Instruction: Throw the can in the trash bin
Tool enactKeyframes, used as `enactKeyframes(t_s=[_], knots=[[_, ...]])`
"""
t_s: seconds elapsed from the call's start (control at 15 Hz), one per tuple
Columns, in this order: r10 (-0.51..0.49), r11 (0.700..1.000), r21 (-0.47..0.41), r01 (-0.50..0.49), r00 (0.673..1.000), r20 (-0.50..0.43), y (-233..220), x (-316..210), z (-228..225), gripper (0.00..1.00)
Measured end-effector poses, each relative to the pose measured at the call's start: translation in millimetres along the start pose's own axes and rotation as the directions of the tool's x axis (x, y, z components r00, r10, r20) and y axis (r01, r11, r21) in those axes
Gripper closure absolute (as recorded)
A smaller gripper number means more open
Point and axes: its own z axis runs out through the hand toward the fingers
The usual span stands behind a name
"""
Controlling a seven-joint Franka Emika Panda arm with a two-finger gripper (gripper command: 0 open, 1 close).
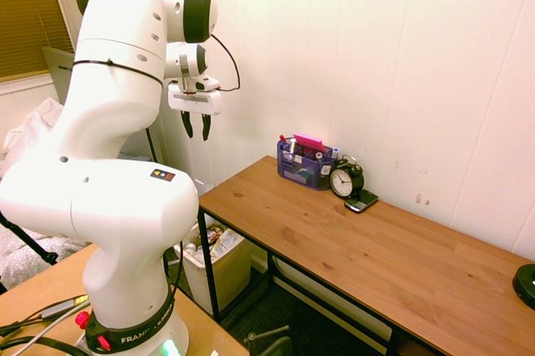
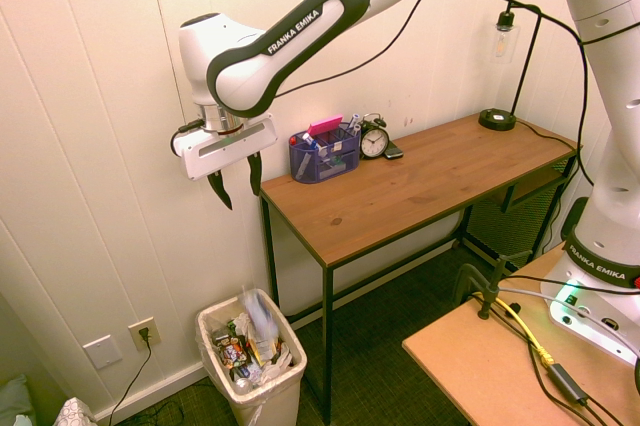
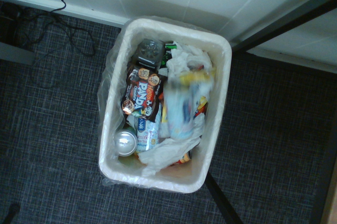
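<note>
Looking at this one, the drop itself seems to be the step in hand. The gripper (image 2: 234, 186) hangs high beside the end of the desk (image 2: 420, 181), straight above the trash bin (image 2: 292, 379), with its two fingers spread apart and nothing between them.

The can (image 2: 257, 314) shows as a pale blurry streak right at the mouth of the bin in the second outside view. The wrist camera, looking straight down, has the same kind of smear (image 3: 181, 107) over the rubbish, inside the bin's rim (image 3: 158, 179). So my read is it's mid-fall or just landing on the wrappers. I can't tell if it has settled.

The first outside view shows only a corner of the bin (image 1: 234, 272) under the desk, so no help there.

There's another round silver top (image 3: 125, 142) lower in the bin, sharp and not blurred, so I'd guess that's a different can.

Next move, as I'd judge it, doesn't need much: check the can stays inside and doesn't bounce off the pile, then pull the arm away, keeping clear of the desk edge and the blue organizer (image 2: 325, 158).
</note>
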Motion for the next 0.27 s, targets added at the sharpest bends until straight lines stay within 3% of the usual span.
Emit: enactKeyframes(t_s=[0.27], knots=[[0.058, 0.998, 0.039, -0.057, 0.998, -0.009, 35.5, 54.2, -42.0, 0.0]])
